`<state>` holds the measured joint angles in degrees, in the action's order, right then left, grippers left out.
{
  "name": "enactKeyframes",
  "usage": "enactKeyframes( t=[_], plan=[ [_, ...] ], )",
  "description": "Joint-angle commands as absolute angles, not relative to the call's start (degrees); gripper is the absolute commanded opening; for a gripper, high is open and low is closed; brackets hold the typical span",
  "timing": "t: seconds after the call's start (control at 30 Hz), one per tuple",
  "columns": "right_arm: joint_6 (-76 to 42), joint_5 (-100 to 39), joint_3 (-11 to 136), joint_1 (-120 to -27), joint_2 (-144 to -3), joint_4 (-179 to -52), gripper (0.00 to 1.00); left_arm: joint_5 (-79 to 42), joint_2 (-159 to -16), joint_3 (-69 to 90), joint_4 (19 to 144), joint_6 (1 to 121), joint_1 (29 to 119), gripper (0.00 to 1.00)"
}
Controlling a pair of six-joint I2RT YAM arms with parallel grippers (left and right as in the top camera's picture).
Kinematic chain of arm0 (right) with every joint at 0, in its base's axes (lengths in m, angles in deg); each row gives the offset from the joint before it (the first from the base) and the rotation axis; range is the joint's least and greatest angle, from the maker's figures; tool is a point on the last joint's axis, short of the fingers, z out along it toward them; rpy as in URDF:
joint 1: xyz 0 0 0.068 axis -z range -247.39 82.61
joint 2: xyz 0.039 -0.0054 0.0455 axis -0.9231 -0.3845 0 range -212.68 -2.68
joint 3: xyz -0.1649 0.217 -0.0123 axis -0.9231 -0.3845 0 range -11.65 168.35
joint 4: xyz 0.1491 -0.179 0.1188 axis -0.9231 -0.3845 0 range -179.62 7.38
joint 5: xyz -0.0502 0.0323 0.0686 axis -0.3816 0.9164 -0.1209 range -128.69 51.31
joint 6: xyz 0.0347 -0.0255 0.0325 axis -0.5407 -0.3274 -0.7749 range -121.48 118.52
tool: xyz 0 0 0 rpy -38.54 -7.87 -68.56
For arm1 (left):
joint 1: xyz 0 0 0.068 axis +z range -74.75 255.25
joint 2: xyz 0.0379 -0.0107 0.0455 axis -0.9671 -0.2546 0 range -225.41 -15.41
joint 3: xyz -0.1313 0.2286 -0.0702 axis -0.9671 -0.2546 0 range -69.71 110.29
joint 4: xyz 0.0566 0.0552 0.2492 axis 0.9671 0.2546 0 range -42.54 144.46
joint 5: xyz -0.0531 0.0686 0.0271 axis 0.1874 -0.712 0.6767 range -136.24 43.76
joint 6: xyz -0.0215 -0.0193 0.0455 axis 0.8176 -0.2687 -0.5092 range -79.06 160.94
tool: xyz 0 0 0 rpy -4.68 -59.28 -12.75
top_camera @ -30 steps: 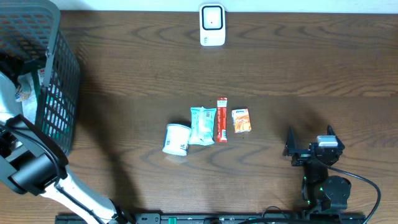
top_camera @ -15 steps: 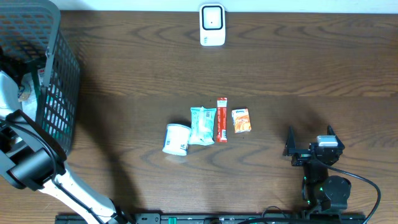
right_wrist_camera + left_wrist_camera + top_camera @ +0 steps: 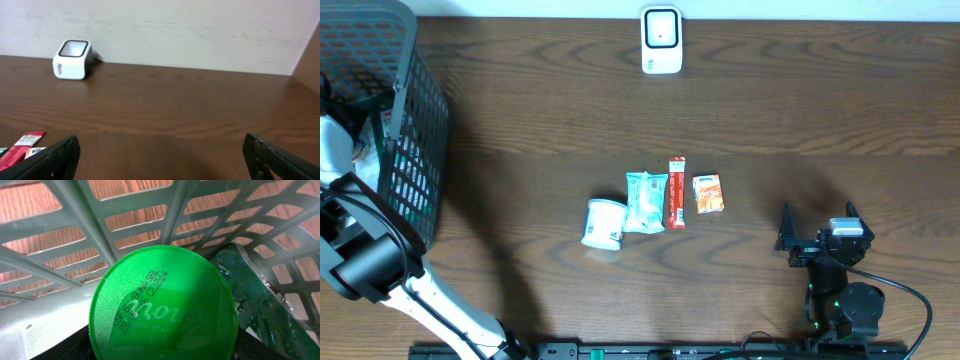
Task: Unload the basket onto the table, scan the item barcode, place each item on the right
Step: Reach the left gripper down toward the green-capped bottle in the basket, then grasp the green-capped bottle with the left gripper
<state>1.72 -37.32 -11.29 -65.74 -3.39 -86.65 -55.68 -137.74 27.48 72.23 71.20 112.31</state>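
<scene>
Early stage, nothing scanned yet. The green lid (image 3: 162,305) sits inside the basket (image 3: 415,120), well apart from the scanner (image 3: 661,40). The left arm (image 3: 365,265) reaches into the basket; its end effector is closing on the lid. The right end effector (image 3: 161,145) is wide open and empty. Only the left wrist view shows the lid; only the overhead view shows both basket and scanner.

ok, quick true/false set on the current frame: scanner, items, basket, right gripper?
1. The white box-shaped barcode scanner stands at the far edge of the dark wooden table, apart from the items. True.
2. The right gripper holds the small orange packet. False: open and empty, apart from it.
3. The left wrist view shows a red lid. False: a round green plastic lid, inside the grey plastic mesh basket.
4. The red stick sachet lies between the teal packet and the orange packet. True.
</scene>
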Motion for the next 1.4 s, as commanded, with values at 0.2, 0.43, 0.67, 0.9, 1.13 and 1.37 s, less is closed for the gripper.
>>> enactKeyframes(
  t=[0.2, 0.43, 0.67, 0.9, 1.13, 1.37],
  plan=[
    [2.0, -37.1, -11.4, -65.2, -3.2, -86.9, 0.99, -56.4, -136.0, 27.1, 73.4, 69.1, 112.2, 0.59],
    [2.0, -37.1, -11.4, -65.2, -3.2, -86.9, 0.99, -56.4, -130.4, 27.1, 74.5, 69.1, 112.2, 0.59],
    [2.0, -37.1, -11.4, -65.2, -3.2, -86.9, 0.99, -56.4, -121.3, 27.1, 76.8, 68.0, 112.2, 0.59],
    [2.0, -37.1, -11.3, -65.2, -3.2, -86.9, 0.99, -56.4, -109.4, 27.1, 80.0, 68.0, 112.1, 0.59],
    [2.0, -37.1, -11.4, -65.2, -3.2, -86.9, 0.99, -50.8, -96.4, 27.2, 85.2, 66.2, 112.1, 0.58],
    [2.0, -37.1, -11.4, -65.2, -3.2, -86.9, 0.99, -39.3, -87.1, 27.2, 94.7, 66.0, 112.1, 0.59]
  ],
)
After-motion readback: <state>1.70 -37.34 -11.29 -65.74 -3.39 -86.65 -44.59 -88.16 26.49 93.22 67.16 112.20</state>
